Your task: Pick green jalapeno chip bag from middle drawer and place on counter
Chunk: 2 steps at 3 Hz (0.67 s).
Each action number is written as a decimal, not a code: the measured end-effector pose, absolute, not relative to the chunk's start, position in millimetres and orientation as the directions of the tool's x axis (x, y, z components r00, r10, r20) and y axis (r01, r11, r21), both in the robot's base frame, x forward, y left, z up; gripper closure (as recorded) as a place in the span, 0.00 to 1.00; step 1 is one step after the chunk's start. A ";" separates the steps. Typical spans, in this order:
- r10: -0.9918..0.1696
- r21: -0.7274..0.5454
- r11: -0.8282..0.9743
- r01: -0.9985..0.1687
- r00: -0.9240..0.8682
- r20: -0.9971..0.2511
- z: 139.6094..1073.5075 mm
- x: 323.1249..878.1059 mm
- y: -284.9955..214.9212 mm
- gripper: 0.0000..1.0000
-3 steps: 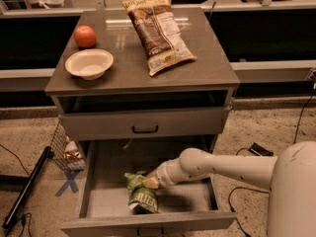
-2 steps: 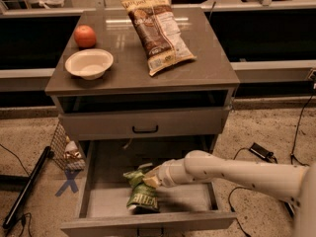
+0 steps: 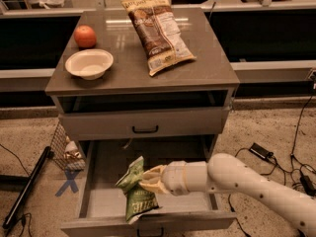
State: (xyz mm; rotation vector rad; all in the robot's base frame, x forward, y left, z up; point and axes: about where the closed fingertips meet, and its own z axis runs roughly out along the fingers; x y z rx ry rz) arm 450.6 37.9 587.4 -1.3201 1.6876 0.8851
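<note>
Gripper (image 3: 147, 180) over middle drawer (image 3: 100, 204) clamps one green jalapeno chip bag (image 3: 137, 202).

Red round fruit (image 3: 85, 36) at upper left, pale bowl (image 3: 89, 63) just below it, large brown-and-white chip bag (image 3: 159, 32) at upper centre, blue tape X (image 3: 69, 181) at lower left, wire basket (image 3: 65, 149) just above it, black cables (image 3: 291, 157) at right.
</note>
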 end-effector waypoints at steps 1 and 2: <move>-0.396 -0.008 0.208 -0.978 -0.077 -0.915 663.3 435.5 1.6 1.00; -0.420 -0.027 0.305 -0.952 -0.109 -0.901 751.9 446.7 -50.9 1.00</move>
